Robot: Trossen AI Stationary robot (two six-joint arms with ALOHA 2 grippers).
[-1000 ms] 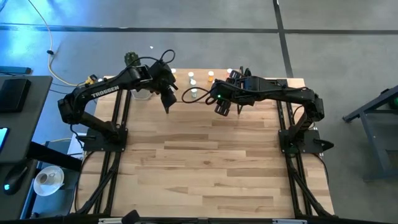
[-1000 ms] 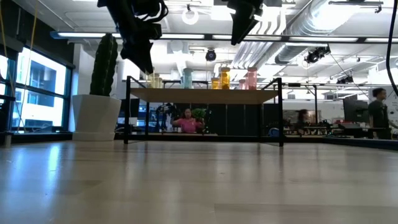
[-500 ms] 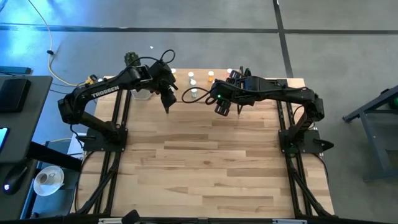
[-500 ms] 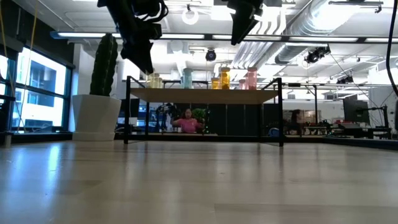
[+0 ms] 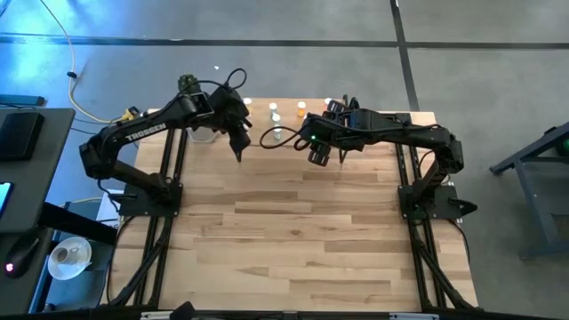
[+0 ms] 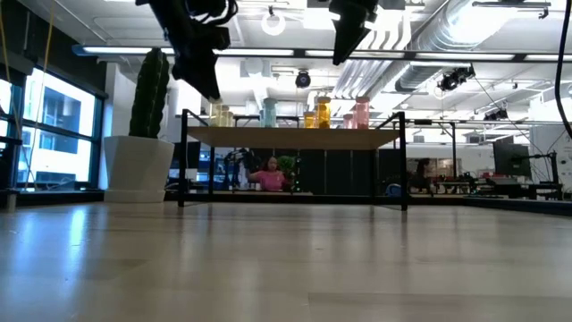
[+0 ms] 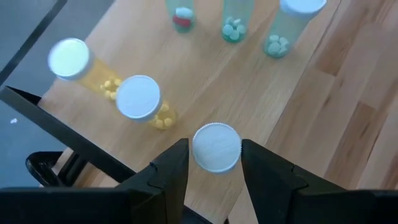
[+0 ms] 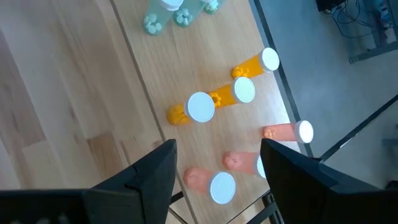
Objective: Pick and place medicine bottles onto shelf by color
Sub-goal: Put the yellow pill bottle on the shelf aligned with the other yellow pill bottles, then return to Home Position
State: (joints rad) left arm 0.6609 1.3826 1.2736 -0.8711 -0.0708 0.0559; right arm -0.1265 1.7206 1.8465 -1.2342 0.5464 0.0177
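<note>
Left hand hovers above the shelf, fingers parted either side of a yellow bottle's white cap, not touching. Right hand over the shelf, fully open, empty.

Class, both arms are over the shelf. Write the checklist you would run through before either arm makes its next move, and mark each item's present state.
1. Left gripper fingers apart: ok.
2. Those fingers clear of the white cap between them: cannot tell.
3. That bottle's colour matches the yellow bottles beside it: cannot tell, the cap hides its body.
4. Right gripper open and empty: ok.
5. Orange bottles and pink bottles are grouped apart on the shelf: ok.
</note>
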